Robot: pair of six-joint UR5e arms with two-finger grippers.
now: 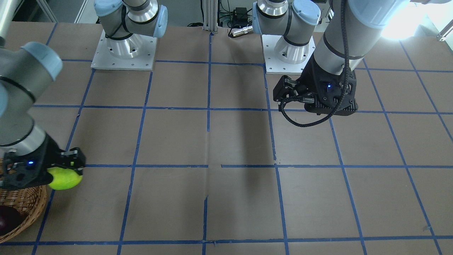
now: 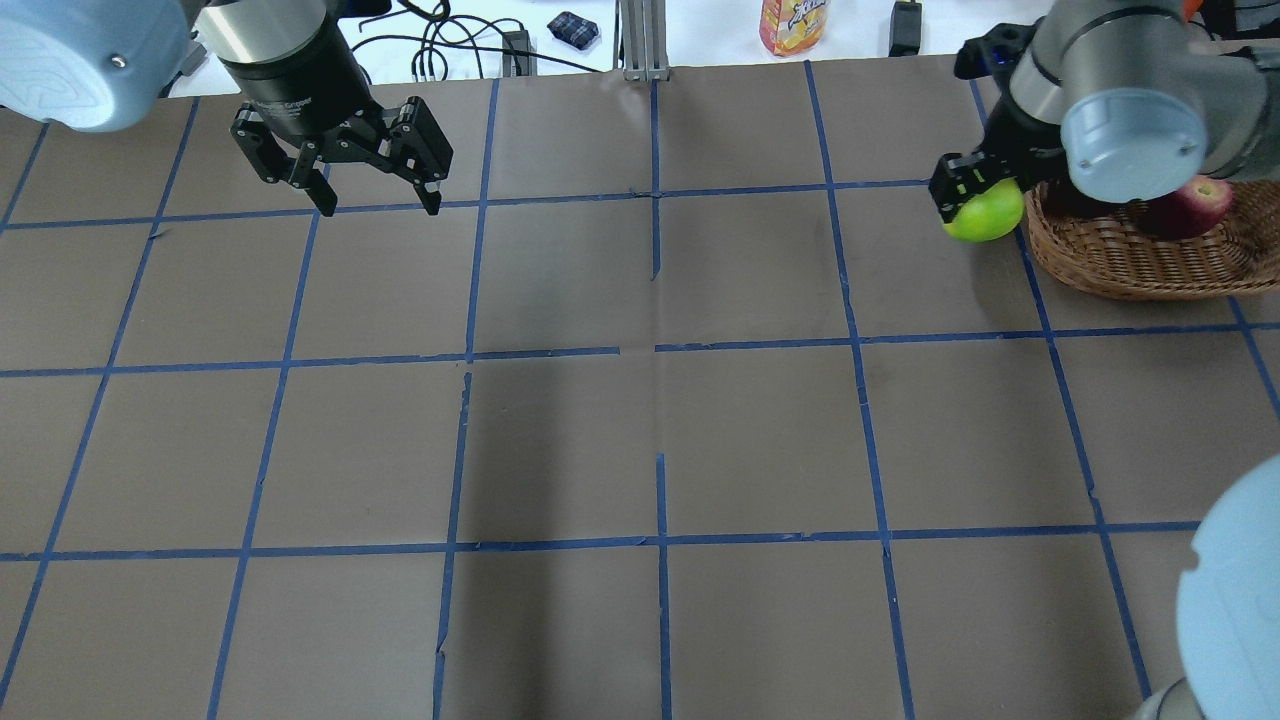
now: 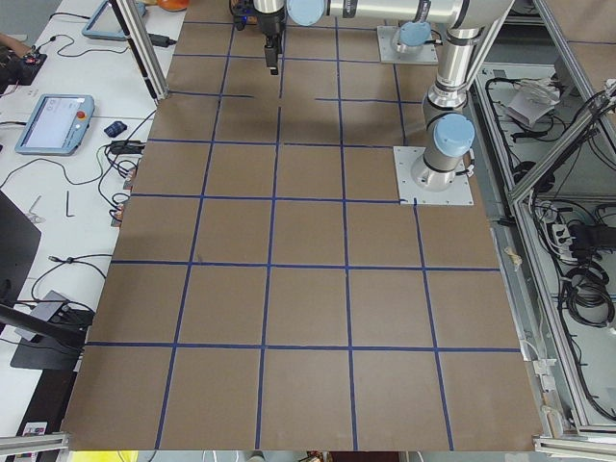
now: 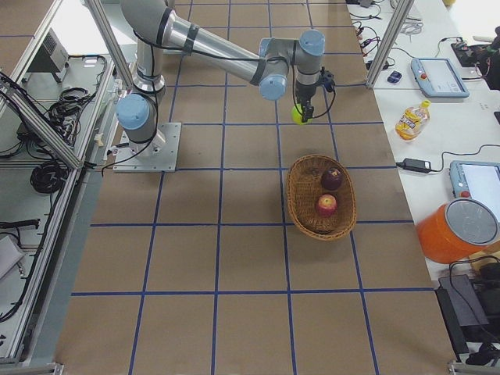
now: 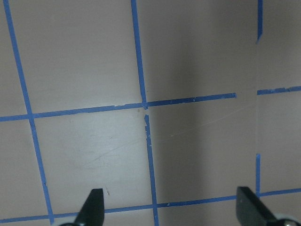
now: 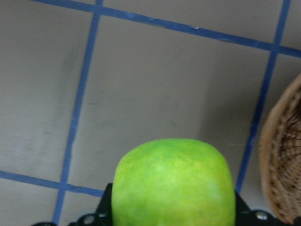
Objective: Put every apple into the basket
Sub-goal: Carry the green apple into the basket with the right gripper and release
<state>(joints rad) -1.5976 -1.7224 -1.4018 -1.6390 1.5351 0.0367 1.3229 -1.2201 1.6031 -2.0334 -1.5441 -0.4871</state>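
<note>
My right gripper [image 2: 972, 196] is shut on the lime green apple [image 2: 986, 213] and holds it just left of the wicker basket [image 2: 1120, 262], above the table. The green apple fills the bottom of the right wrist view [image 6: 174, 183], with the basket's rim [image 6: 282, 169] at the right edge. In the exterior right view, the maroon apple [image 4: 332, 178] and the red-yellow apple [image 4: 326, 205] lie inside the basket [image 4: 297, 211]. My left gripper [image 2: 375, 200] is open and empty, far from the basket, over bare table; its fingertips [image 5: 96, 207] show wide apart.
The table is brown paper with a blue tape grid [image 2: 655, 345]. A juice bottle [image 2: 792, 25], cables and small items lie beyond the far edge. The two arm bases [image 1: 124, 49] stand at the robot's side of the table.
</note>
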